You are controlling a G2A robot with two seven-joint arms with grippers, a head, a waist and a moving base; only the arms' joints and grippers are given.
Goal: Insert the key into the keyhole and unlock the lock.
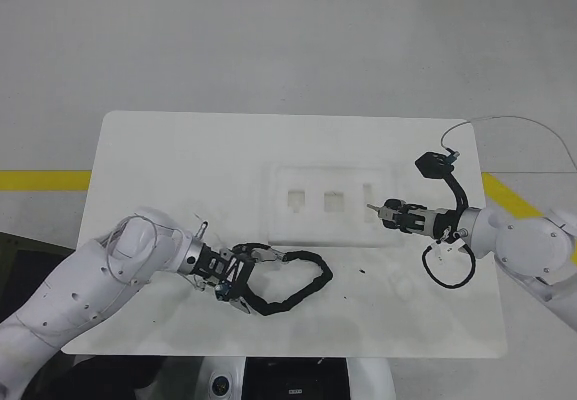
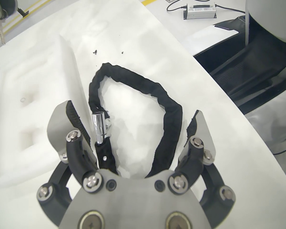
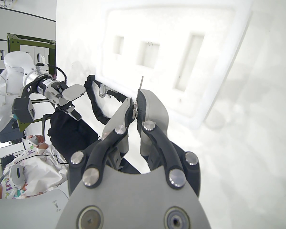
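Right tool point(image 3: 133, 102) holds key point(image 3: 141, 83) pointing outward, seemingly toward lock point(image 3: 101, 91).

- left pincer point(image 2: 133, 109): fingers spread wide apart, holding nothing, its arm bent at the elbow.
- right pincer point(image 3: 133, 101): facing the left pincer, fingers pinched tight on the key point(image 3: 141, 83), blade jutting past the fingertips.

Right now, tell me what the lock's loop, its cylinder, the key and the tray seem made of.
The loop: black woven fabric sleeve, matte and wrinkled; what it covers is hidden.
The cylinder: polished metal, mirror-bright, probably chromed.
The key: thin grey metal blade, likely steel.
The tray: white foam by its soft, rounded, matte edges.
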